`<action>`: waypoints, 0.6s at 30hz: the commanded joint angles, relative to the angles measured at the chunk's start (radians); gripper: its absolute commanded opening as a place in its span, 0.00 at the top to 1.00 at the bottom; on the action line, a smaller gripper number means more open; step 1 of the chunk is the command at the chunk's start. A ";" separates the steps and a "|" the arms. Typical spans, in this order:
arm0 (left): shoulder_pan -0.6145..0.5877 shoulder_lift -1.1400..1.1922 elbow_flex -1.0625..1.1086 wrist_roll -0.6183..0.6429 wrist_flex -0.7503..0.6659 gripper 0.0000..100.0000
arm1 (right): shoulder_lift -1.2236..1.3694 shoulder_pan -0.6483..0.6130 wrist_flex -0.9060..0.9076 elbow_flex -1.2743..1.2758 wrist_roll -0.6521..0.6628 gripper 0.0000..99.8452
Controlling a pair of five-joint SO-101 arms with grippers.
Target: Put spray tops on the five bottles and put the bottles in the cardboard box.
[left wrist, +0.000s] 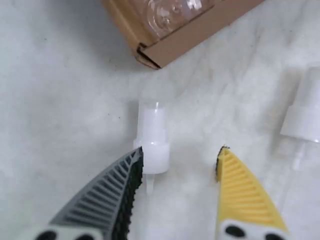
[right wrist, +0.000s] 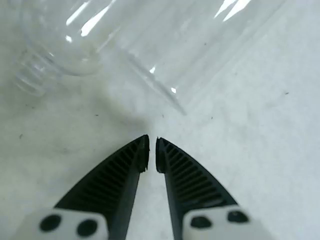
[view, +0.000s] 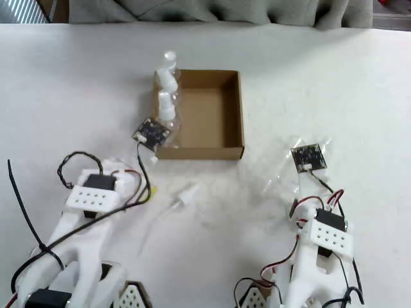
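Gaping wide, the left gripper has hold of nothing. Its grey finger and yellow finger stand well apart over the white table. A white spray top lies on its side between them, its collar touching the tip of the grey finger and apart from the yellow one. Just beyond that spray top is a near corner of the cardboard box, and a clear bottle shows inside the box at that corner. A second spray top rests on the table on the yellow finger's side, a little farther from the box corner than the first. From above, the left arm sits in front of the box's near corner on its own side. A long-tubed spray top lies on the table in front of the box's near wall. Capped bottles cluster upright at the box wall on the left arm's side; their number I cannot tell. The right gripper is all but closed, with a mere sliver between its black fingertips, and grips nothing. Just ahead of it lie two clear uncapped bottles on their sides, one showing a threaded neck, the other a ribbed bottle beside it. The right arm stands well apart from the box, off its other near corner.
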 commanded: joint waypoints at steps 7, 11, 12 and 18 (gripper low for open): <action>-0.021 -0.028 0.003 -0.015 -0.014 0.76 | -0.045 0.039 0.150 -0.153 0.017 0.98; -0.021 -0.028 0.003 -0.015 -0.014 0.76 | -0.068 0.093 0.234 -0.331 0.098 0.98; -0.021 -0.028 0.003 -0.015 -0.014 0.76 | -0.065 0.094 0.260 -0.373 0.146 0.98; -0.021 -0.028 0.005 -0.015 -0.014 0.76 | 0.093 0.094 0.380 -0.638 0.252 0.98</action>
